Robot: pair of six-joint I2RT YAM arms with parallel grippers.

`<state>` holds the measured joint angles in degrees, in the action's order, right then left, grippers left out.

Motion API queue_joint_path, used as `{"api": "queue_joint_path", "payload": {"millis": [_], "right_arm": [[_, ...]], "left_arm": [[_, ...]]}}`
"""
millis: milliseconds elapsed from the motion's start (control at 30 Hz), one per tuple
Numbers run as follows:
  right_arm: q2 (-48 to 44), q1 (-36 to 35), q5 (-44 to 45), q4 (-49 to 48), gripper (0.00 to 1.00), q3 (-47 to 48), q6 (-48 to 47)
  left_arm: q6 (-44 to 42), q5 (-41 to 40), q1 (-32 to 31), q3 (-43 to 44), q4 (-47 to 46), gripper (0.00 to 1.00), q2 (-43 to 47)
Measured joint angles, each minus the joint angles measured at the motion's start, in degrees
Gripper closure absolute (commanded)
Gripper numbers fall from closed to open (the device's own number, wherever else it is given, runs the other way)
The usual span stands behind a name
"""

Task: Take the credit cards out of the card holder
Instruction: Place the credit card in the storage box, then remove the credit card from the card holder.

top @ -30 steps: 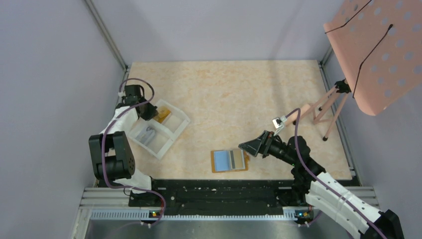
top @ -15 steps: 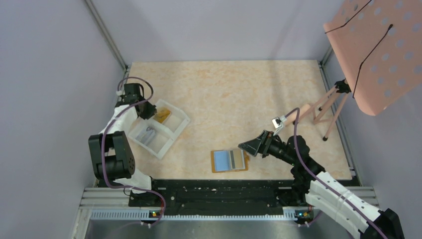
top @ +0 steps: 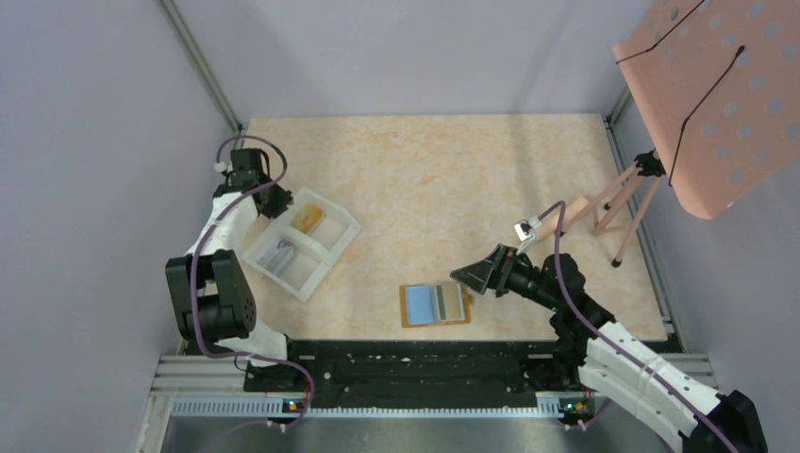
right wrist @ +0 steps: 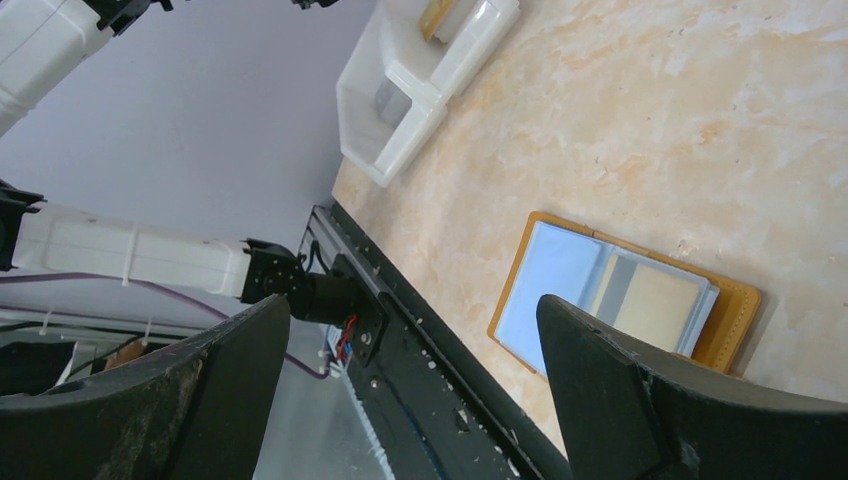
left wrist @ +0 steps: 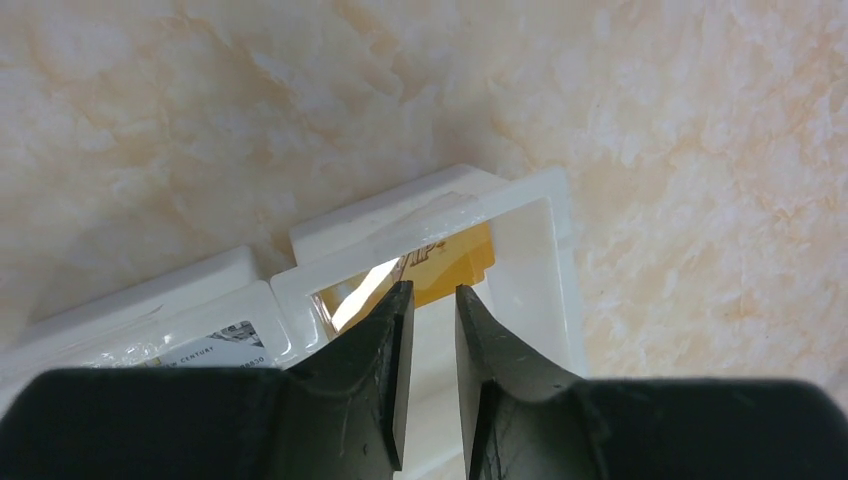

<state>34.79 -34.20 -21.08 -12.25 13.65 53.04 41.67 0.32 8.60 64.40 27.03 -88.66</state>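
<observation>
The tan-orange card holder [top: 435, 322] lies open on the table near the front edge. A light blue card [top: 417, 304] fills its left half and a whitish card [top: 455, 301] with a grey stripe its right half. In the right wrist view the holder [right wrist: 737, 312], blue card [right wrist: 550, 290] and whitish card [right wrist: 655, 305] lie below the jaws. My right gripper [top: 467, 276] [right wrist: 415, 300] is wide open and empty, just right of the holder and above it. My left gripper [top: 276, 201] [left wrist: 432, 290] hovers over the white tray's yellow-card compartment, empty, its jaws a narrow gap apart.
The white two-compartment tray [top: 332, 251] [left wrist: 420, 215] stands at the left, holding a yellow-orange card [top: 307, 220] [left wrist: 455, 270] in one compartment and a printed whitish card [top: 278, 255] in the other. A pink perforated stand [top: 726, 94] rises at the right. A black rail [top: 406, 363] runs along the near edge.
My left gripper has risen a little over the tray's yellow-card compartment. The right arm has barely moved.
</observation>
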Motion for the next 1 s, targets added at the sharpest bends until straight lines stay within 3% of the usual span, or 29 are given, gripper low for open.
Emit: {"api": "queue_joint_path", "payload": {"millis": [100, 267, 500, 733, 1000], "right_arm": [[0.0, 0.0, 0.0, 0.2, 0.07, 0.0, 0.0], [0.6, 0.0, 0.0, 1.9, 0.08, 0.0, -0.2], [3.6, 0.0, 0.5, 7.2, 0.10, 1.0, -1.3], [6.3, 0.0, 1.0, 11.8, 0.11, 1.7, -1.9], [6.6, 0.0, 3.7, 18.3, 0.15, 1.9, -3.1]], "left_arm": [[-0.4, 0.0, 0.0, 1.4, 0.5, 0.67, 0.0], [-2.2, 3.3, -0.6, 1.9, 1.4, 0.41, 2.4], [-6.2, 10.2, -6.9, 2.0, 3.9, 0.19, 8.2], [-9.8, 14.8, -20.8, -0.1, 7.8, 0.21, 15.6], [-7.3, 23.4, -28.2, -16.6, 3.5, 0.25, 26.3]]}}
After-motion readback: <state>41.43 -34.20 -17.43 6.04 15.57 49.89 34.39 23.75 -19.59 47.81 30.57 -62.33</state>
